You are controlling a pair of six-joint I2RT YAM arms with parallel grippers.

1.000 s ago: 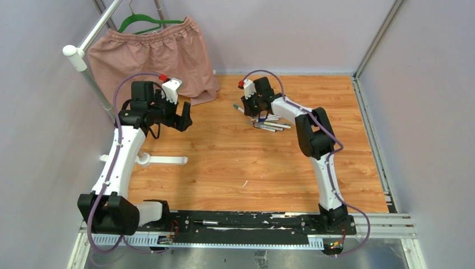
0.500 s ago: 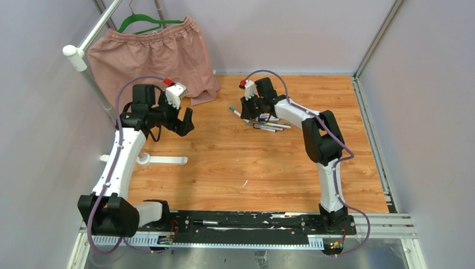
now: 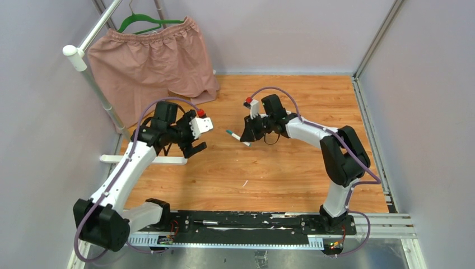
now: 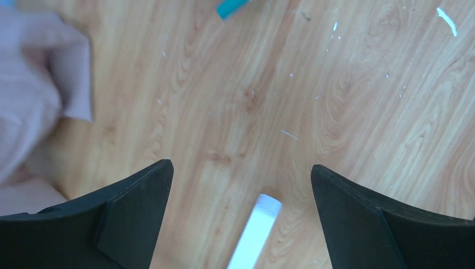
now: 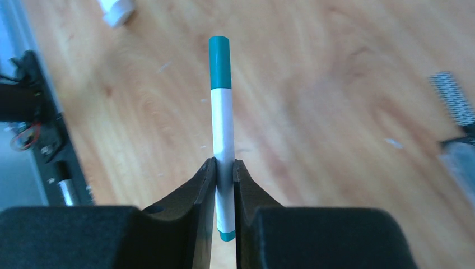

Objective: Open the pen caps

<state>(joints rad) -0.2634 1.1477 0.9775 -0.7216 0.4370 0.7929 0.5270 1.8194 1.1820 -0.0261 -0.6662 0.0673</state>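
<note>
My right gripper (image 3: 247, 135) (image 5: 224, 166) is shut on the white barrel of one of the pens (image 5: 222, 120), low on the barrel near its teal tail end. Its teal pen cap (image 5: 219, 61) (image 3: 229, 133) sticks out ahead of the fingers, pointing left toward the other arm. The pen hangs above the wooden floor. My left gripper (image 3: 195, 147) (image 4: 241, 168) is wide open and holds nothing, a short way left of the cap, which shows at the top edge of its view (image 4: 231, 7). The rest of the pens are hidden under the right arm.
A long white bar (image 3: 162, 160) (image 4: 255, 230) lies on the floor under the left gripper. Pink shorts (image 3: 151, 56) hang on a green hanger at the back left, their hem near the left wrist (image 4: 33, 84). Grey walls close in three sides.
The right gripper lifted one teal-capped pen from the pile and carried it nearer. The left gripper swung right and nearer, toward it, staying open.
</note>
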